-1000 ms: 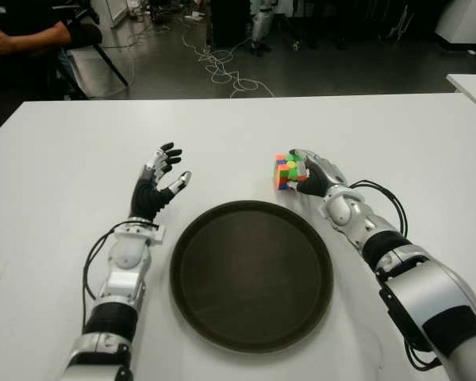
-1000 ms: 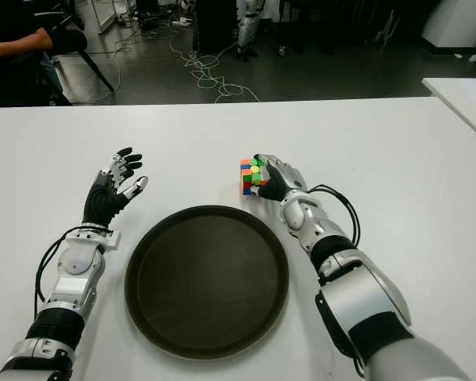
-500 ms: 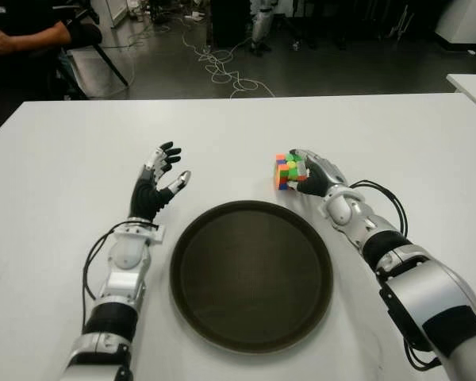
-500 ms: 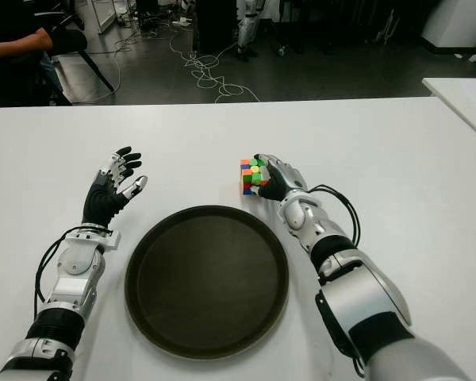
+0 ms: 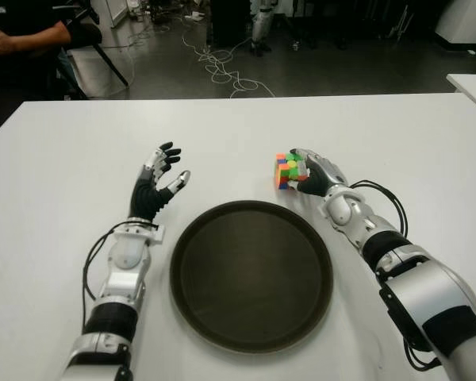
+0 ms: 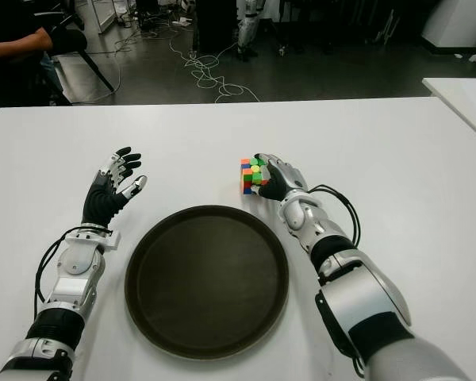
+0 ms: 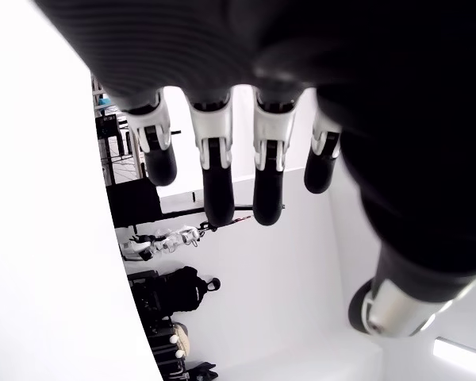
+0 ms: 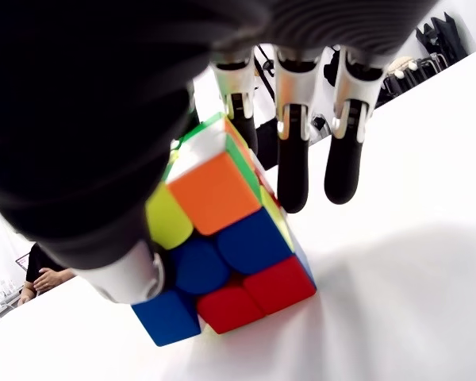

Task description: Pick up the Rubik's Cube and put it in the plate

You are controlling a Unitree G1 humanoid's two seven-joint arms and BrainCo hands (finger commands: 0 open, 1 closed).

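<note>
One firm squeeze first: the right hand (image 5: 313,173) wraps the cube (image 5: 285,171) on the desk (image 5: 55,159), left hand (image 5: 157,182) open beside the plate (image 5: 192,317).

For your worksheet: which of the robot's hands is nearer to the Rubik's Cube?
Right. The right hand is at the cube, fingers closing around it on the table, just beyond the plate's far rim. The left hand is open, well across on the plate's other side.

Rubik's Cube (image 5: 285,171) multicoloured squares: orange, green, blue, red, yellow; plate (image 5: 251,274) dark brown; table (image 5: 71,151) white.
</note>
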